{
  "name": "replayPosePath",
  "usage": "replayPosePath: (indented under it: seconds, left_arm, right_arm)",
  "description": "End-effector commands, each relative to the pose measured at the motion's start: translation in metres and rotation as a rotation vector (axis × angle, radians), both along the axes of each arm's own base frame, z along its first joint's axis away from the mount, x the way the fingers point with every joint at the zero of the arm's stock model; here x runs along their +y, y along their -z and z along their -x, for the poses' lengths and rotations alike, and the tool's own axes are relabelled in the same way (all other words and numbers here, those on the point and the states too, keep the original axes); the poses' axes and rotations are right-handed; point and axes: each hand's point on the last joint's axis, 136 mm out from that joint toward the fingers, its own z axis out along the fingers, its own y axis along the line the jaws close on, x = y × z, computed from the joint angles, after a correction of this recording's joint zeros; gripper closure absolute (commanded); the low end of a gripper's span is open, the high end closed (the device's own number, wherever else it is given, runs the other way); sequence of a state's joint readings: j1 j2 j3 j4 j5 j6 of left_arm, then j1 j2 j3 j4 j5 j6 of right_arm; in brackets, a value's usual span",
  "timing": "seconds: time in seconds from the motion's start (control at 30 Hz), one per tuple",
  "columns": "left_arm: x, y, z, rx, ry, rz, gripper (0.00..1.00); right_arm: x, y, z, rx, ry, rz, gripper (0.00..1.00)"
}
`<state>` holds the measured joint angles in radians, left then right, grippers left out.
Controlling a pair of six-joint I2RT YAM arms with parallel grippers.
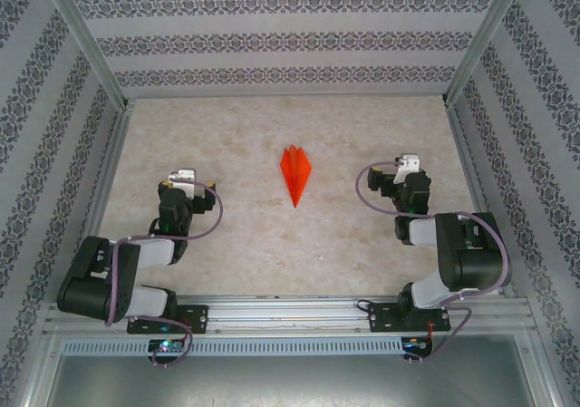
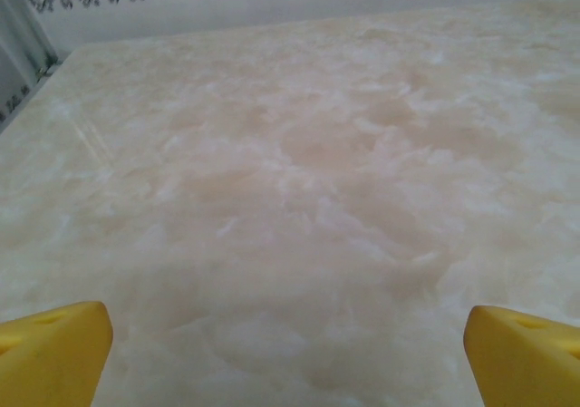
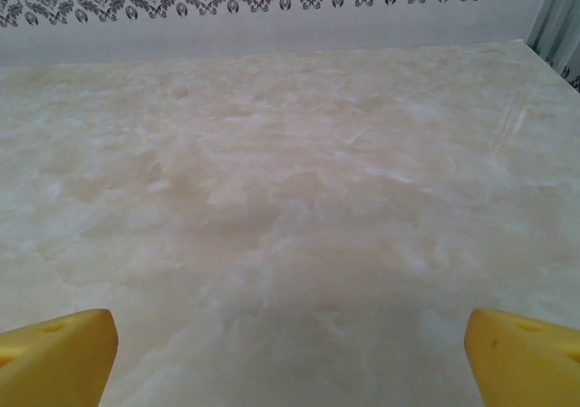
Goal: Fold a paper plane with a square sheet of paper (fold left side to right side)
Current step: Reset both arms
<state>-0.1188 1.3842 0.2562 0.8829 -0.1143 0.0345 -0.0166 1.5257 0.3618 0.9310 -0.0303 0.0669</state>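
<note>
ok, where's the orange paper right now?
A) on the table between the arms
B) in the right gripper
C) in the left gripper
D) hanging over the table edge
A: the paper plane lies on the table between the arms; left gripper and right gripper are open, holding nothing.

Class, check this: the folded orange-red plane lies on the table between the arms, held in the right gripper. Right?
Not held. The paper plane lies on the table between the arms, but the right gripper is open and apart from it, as the top external view shows.
</note>
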Motion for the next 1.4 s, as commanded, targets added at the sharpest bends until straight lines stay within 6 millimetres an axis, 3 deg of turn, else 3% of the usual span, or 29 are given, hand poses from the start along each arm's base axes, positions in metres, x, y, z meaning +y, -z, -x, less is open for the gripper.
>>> replayPosePath:
  seconds: [0.0,0.1,0.23,0.4,0.6,1.37]
  left_arm:
    - [-0.001,-0.016,-0.012,-0.115,0.05,-0.013,0.0]
    - [-0.001,-0.002,-0.015,-0.117,0.06,-0.005,0.0]
    - [0.002,-0.003,-0.013,-0.144,0.059,0.011,0.0]
    - [0.014,0.009,-0.042,0.016,0.028,0.074,0.0]
    - [0.022,0.011,-0.04,0.011,0.03,0.117,0.0]
    - [0.018,0.011,-0.039,0.014,0.054,0.118,0.0]
  right_arm:
    - [0.001,-0.007,-0.005,-0.02,0.0,0.023,0.02]
    - [0.001,-0.007,-0.005,-0.021,0.0,0.023,0.02]
    - [0.001,-0.007,-0.005,-0.021,0.001,0.023,0.02]
    - [0.0,-0.008,-0.005,-0.021,0.002,0.022,0.02]
    - [0.001,-0.008,-0.005,-0.021,0.001,0.024,0.02]
    - [0.002,-0.007,-0.005,-0.019,0.014,0.051,0.02]
